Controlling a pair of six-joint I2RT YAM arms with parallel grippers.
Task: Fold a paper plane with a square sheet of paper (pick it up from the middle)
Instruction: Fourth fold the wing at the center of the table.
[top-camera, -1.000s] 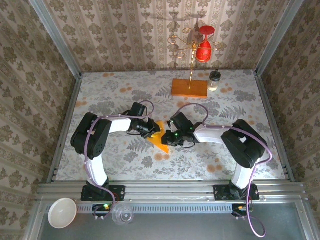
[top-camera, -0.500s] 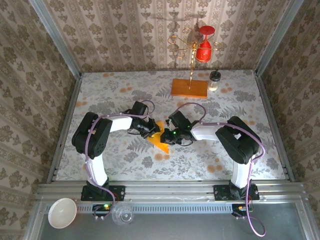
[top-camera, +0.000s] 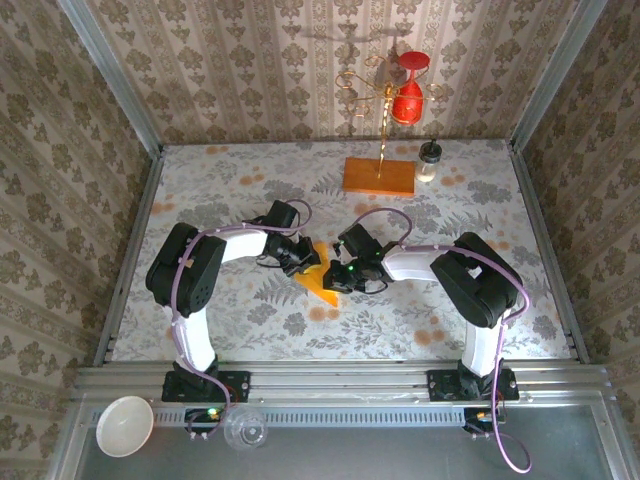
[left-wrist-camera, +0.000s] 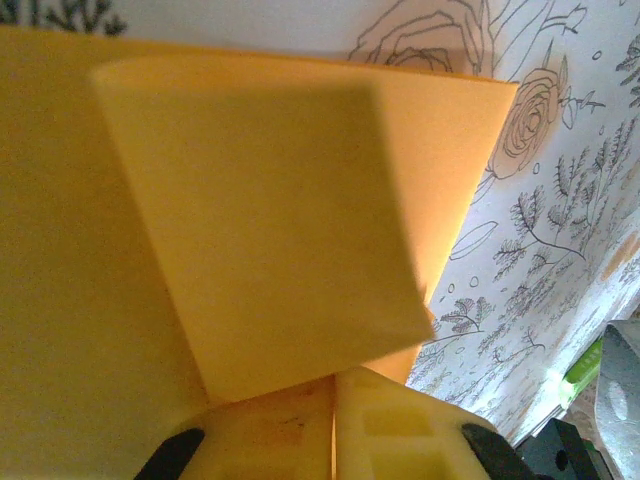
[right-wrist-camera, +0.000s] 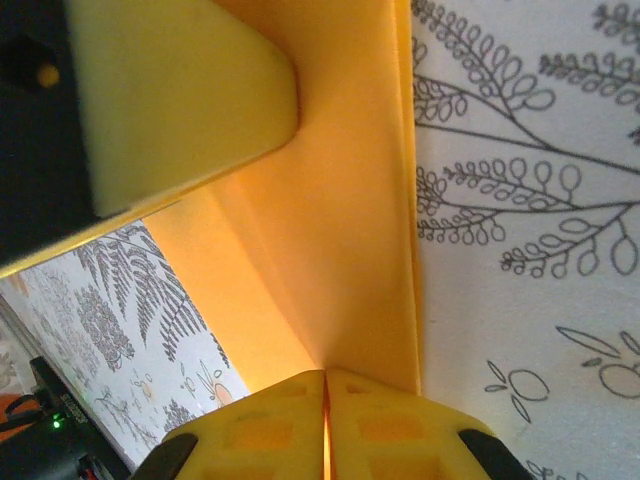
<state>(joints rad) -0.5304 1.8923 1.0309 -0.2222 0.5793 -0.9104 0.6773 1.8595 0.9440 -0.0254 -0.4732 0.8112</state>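
Observation:
The orange-yellow sheet of paper (top-camera: 322, 286), folded over on itself into a pointed plane shape, lies mid-table between my two grippers. My left gripper (top-camera: 303, 263) comes at it from the left, my right gripper (top-camera: 334, 278) from the right. In the left wrist view a folded flap of the paper (left-wrist-camera: 270, 220) runs down into my left gripper (left-wrist-camera: 333, 378), whose jaws are pressed together on it. In the right wrist view a crease of the paper (right-wrist-camera: 330, 220) ends between the closed jaws of my right gripper (right-wrist-camera: 326, 375). A left finger (right-wrist-camera: 170, 100) shows at the upper left there.
A brown-orange wooden block (top-camera: 379, 176) with a gold wire stand and a red hanging piece (top-camera: 407, 98) stands at the back, a small jar (top-camera: 429, 160) beside it. A white bowl (top-camera: 124, 425) and a glass cup (top-camera: 245, 428) sit in front of the near rail.
Both grippers have closed the last bit onto the paper. The right gripper has come down a little, and the paper has barely shifted.

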